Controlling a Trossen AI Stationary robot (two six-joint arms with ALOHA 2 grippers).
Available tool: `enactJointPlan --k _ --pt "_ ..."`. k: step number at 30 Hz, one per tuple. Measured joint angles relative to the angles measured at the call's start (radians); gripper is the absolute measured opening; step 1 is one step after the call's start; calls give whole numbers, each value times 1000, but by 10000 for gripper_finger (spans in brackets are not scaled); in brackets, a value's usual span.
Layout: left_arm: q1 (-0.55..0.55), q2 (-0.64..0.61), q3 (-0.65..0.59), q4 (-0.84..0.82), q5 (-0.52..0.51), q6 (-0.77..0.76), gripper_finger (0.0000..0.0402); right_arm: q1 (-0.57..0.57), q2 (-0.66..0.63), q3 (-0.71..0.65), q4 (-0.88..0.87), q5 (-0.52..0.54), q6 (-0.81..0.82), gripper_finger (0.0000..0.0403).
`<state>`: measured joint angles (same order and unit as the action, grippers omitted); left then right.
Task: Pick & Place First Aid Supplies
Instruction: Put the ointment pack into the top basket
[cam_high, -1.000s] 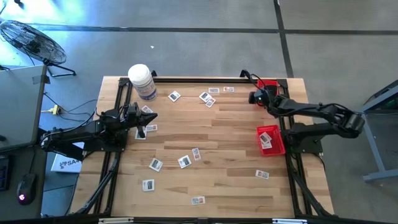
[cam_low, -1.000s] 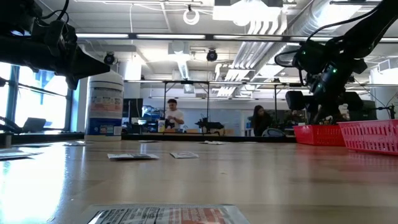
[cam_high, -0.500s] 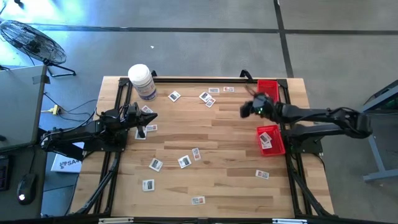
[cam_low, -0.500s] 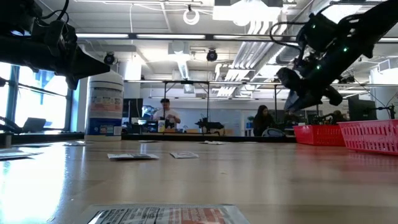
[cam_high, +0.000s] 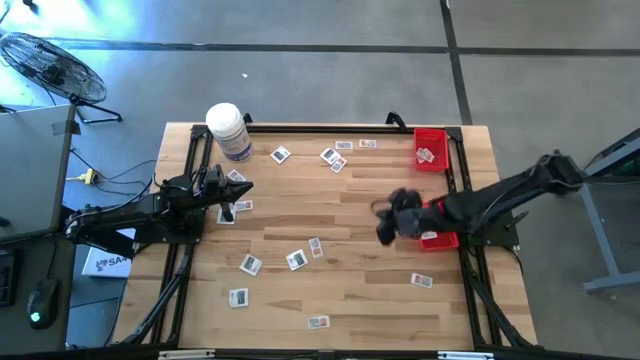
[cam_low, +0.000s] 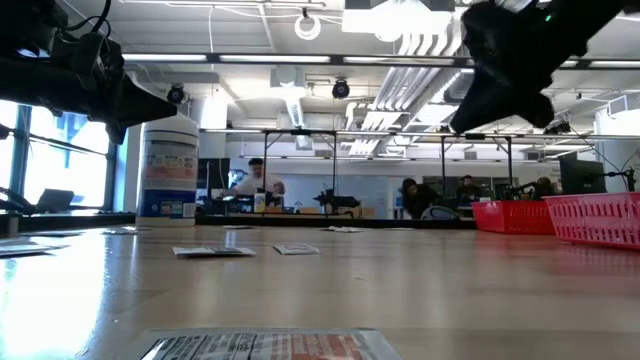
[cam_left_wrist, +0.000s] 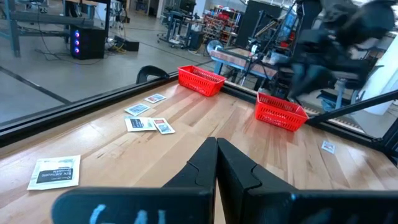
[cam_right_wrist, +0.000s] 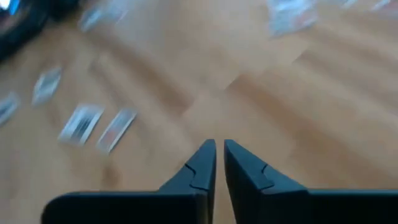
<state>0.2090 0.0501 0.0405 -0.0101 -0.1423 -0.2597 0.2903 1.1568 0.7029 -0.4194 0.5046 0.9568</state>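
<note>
Lying flat and scattered over the wooden table (cam_high: 360, 280), the small square white packets (cam_high: 250, 264) carry print too small to read, and their edges sit at mixed angles. More packets rest in the far red mesh basket (cam_high: 431, 150). The near red basket (cam_high: 440, 238) is partly hidden by the blurred right gripper (cam_high: 386, 226), its fingers nearly together and empty. The left gripper (cam_high: 236, 190), shut and empty, hovers near the white jar (cam_high: 229, 131).

One camera looks straight down on the whole bench (cam_high: 340, 210); another sits level at its surface; each wrist camera looks close over the same wood
</note>
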Motion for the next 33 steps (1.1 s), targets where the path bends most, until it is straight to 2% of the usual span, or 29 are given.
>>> enactJointPlan --k 5,8,14,17,24,33 --pt "0 0 0 0 0 0 1 150 137 154 -168 -95 118 4" --pt "0 0 0 0 0 0 1 220 220 249 -313 -161 262 2" --pt "0 0 0 0 0 0 1 354 390 402 -539 -477 477 2" --pt "0 0 0 0 0 0 1 409 454 413 -598 -577 516 1" --pt "0 0 0 0 0 0 1 457 515 315 -646 -568 593 1" --pt "0 0 0 0 0 0 1 454 517 233 -526 -529 677 1"
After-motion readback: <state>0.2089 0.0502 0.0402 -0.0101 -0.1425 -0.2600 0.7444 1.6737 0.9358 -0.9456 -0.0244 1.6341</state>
